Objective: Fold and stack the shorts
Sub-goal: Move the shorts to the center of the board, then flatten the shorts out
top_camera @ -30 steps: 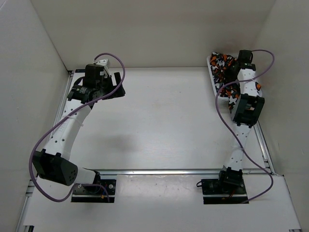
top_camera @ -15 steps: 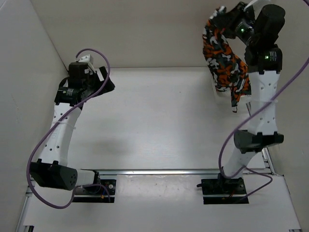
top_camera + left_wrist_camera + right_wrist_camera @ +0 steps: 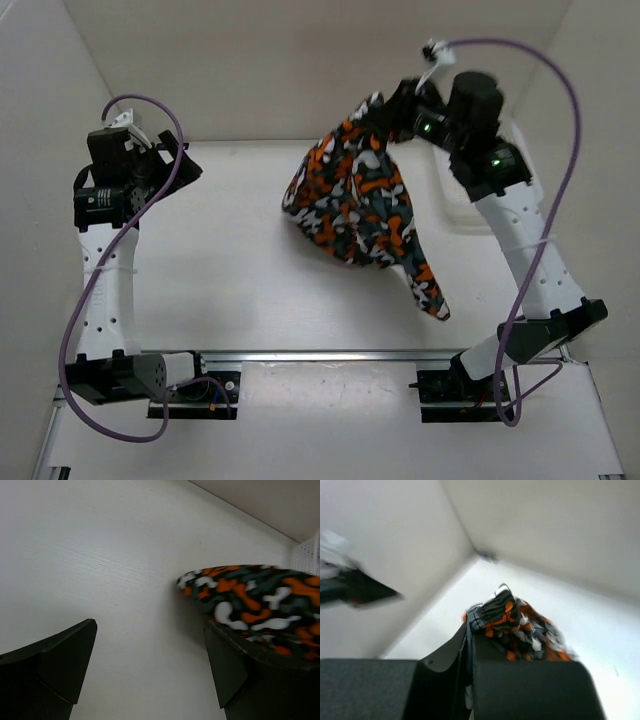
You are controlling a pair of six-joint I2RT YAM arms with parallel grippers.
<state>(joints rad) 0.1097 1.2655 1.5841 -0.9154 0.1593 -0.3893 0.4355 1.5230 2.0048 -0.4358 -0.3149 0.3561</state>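
Note:
The camouflage shorts (image 3: pixel 360 205), in orange, white, grey and black, hang in the air over the middle of the table, one leg trailing down to the right. My right gripper (image 3: pixel 388 108) is shut on their top edge; in the right wrist view the fabric (image 3: pixel 512 620) is pinched between the closed black fingers (image 3: pixel 445 655). My left gripper (image 3: pixel 170 165) is open and empty at the far left. In the left wrist view its jaws stand wide apart, and the shorts (image 3: pixel 250 597) hang beyond its right finger (image 3: pixel 235 665).
A white plastic mesh basket (image 3: pixel 485 205) stands at the right, partly behind my right arm; its corner shows in the left wrist view (image 3: pixel 307 555). White walls enclose the table on three sides. A metal rail (image 3: pixel 330 355) runs along the near edge.
My right gripper has lifted the shorts out of the basket and swung them left over the table's middle. My left arm has pulled back toward the left wall.

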